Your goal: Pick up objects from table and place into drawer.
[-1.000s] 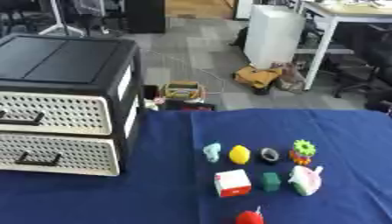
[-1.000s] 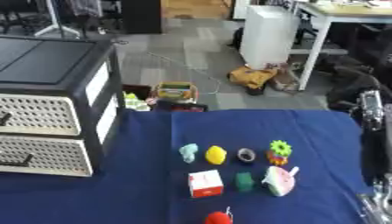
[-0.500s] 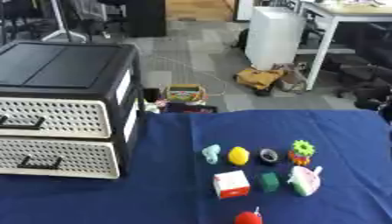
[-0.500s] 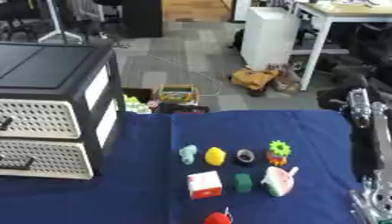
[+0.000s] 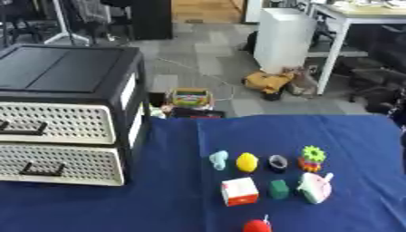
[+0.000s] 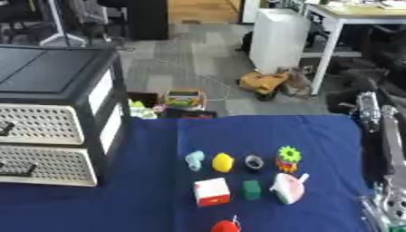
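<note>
Two drawers sit shut in the black cabinet at my far left, the upper drawer and the lower drawer, each with a dark handle on a pale perforated front. Right of it, on the blue table, the objects lie in a loose cluster: a pale blue piece, a yellow lemon, a dark ring and a green gear on an orange base in the back row; then a white and red cube, a green block and a pink and white toy; and a red fruit nearest me at the bottom edge. None touches the cabinet and nothing is lifted. At the far right of the right eye view only my right arm shows, silver and black, hanging along the table's edge; its fingers stand open and hold nothing. My left hand shows in neither view, so I cannot tell how its fingers stand or whether they hold anything. I judge the task is at its very start: no drawer is open and nothing has been picked. Next, I think, a hand must come in, hook a handle and pull a drawer out, before the first object, probably one nearest the cabinet, can go inside.
</note>
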Tool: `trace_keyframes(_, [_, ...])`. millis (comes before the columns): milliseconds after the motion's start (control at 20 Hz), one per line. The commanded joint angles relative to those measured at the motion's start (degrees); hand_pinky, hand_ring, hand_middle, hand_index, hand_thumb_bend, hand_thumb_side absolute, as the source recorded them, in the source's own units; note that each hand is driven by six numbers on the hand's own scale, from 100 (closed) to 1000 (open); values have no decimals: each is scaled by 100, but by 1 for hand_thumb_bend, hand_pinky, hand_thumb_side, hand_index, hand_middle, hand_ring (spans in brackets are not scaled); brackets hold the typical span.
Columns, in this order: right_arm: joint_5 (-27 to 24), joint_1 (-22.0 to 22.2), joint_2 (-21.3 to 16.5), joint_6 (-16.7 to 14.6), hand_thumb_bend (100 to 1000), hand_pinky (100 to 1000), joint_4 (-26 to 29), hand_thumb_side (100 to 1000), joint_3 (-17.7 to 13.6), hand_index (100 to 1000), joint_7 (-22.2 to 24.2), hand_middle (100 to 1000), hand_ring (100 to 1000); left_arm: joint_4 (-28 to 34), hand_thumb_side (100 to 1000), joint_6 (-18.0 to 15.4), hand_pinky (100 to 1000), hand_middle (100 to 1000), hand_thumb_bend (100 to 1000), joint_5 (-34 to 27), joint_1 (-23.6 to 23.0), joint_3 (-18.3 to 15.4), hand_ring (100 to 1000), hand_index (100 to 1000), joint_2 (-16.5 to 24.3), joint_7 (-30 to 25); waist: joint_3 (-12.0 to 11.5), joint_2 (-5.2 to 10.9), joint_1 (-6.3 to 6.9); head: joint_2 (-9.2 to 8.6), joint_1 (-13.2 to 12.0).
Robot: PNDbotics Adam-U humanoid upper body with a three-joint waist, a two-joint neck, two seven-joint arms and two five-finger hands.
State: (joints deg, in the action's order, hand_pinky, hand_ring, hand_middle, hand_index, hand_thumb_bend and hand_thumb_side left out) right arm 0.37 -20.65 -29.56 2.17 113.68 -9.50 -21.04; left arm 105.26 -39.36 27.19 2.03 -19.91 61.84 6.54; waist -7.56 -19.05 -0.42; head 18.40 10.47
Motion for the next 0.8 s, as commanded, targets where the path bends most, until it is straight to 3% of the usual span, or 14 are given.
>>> trace_keyframes(50, [4,-41,-194,-11,100,673,91,992,-51,837,7,494,702,-115,1000,-417,140,460,100,-63,11,-36,366,800,346,-183,-29,121,37,32,31])
trace_keyframes(550, [8,-5,-245,-9,100,674,91,991,-34,838,26,495,703,-645,1000,-1182,123,443,100,-577,316,106,347,766,817,-1092,-101,203,63,205,33])
trace_keyframes(800, [8,2,-262,-9,100,675,91,992,-24,838,35,494,704,-897,1000,-1258,100,421,100,-901,574,283,324,762,1070,-1762,-101,212,83,237,11])
